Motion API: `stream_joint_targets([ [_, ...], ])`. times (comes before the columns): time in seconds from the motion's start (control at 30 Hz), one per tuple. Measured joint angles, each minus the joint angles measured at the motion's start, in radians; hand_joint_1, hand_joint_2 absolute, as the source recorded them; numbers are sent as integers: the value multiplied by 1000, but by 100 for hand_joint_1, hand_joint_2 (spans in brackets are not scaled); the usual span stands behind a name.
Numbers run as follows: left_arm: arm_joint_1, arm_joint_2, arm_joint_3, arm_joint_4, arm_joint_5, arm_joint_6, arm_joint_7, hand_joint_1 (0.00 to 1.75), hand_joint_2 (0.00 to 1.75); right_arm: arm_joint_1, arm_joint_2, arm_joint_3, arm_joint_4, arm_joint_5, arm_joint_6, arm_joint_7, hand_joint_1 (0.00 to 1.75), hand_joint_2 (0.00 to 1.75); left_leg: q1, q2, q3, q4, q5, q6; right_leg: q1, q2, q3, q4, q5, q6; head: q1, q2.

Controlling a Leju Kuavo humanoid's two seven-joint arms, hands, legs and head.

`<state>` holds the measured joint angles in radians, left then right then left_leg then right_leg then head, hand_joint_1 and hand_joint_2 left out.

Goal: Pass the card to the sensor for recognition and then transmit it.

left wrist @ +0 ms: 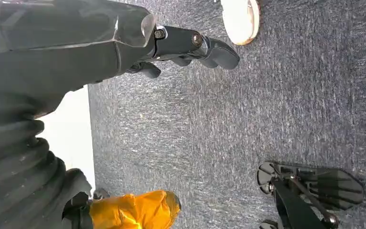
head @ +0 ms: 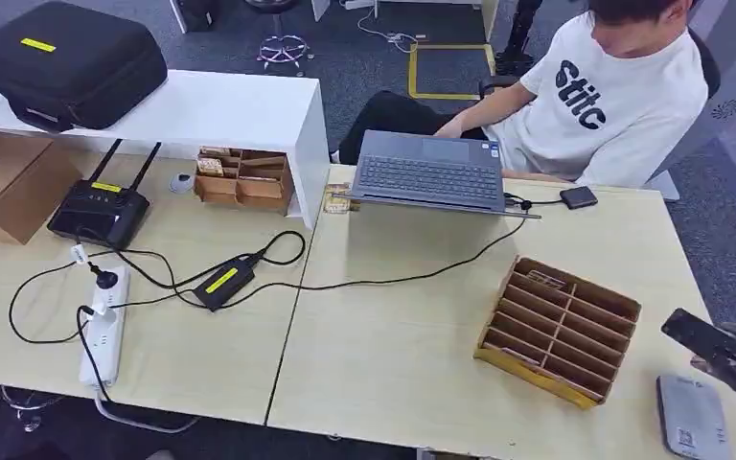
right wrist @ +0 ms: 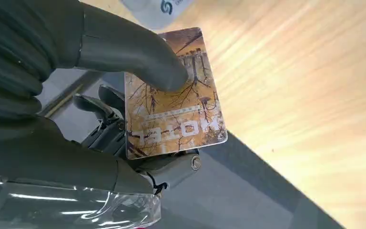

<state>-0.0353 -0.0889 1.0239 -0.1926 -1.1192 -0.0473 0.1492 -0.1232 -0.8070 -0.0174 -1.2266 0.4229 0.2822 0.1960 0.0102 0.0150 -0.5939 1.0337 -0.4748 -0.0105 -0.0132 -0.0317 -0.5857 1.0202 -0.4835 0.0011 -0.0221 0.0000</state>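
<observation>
Right hand [right wrist: 100, 114] is pinching the card [right wrist: 174, 95] by one end, thumb on its face, just above the sensor [head: 692, 417]. You are handling something thin, stiff, slick; keep gripping the edge. Left hand [left wrist: 186, 45] is hanging empty, fingers apart.

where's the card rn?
In the right hand, thumb pressed on the card; in the head view that hand hovers at the table's right edge, just above the grey sensor.

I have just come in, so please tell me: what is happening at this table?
The robot's right hand holds a card, its thumb pressing on the face. The hand is at the table's near right corner, close to the grey sensor beside a cardboard rack. The left hand hangs over the carpet. A person sits opposite at a laptop.
</observation>
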Motion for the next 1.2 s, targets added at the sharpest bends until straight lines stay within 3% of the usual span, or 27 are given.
stream_joint_targets([
  [0.23, 1, 6, 3, 0, -6, -1, -5, 0, 175, 13, -96, 57, 29, -112, 31, 21, 175, 175, 0, 0, 0, 0, 0, 1, 0, 0, 0, 0, 0, 0, 0, 0],
  [0.5, 1, 8, 4, 0, -8, -1, -9, 0, 175, 42, -150, 83, 31, -154, 31, 35, 175, 175, 0, 0, 0, 0, 0, 1, 0, 0, 0, 0, 0, 0, 0, 0],
  [1.2, 1, 9, 22, 0, -15, -3, -16, 0, 175, 98, -203, 92, -65, -207, 33, -1, 175, 175, 0, 1, 0, 0, 0, 1, 0, 1, 0, 0, 0, 0, 0, 0],
])
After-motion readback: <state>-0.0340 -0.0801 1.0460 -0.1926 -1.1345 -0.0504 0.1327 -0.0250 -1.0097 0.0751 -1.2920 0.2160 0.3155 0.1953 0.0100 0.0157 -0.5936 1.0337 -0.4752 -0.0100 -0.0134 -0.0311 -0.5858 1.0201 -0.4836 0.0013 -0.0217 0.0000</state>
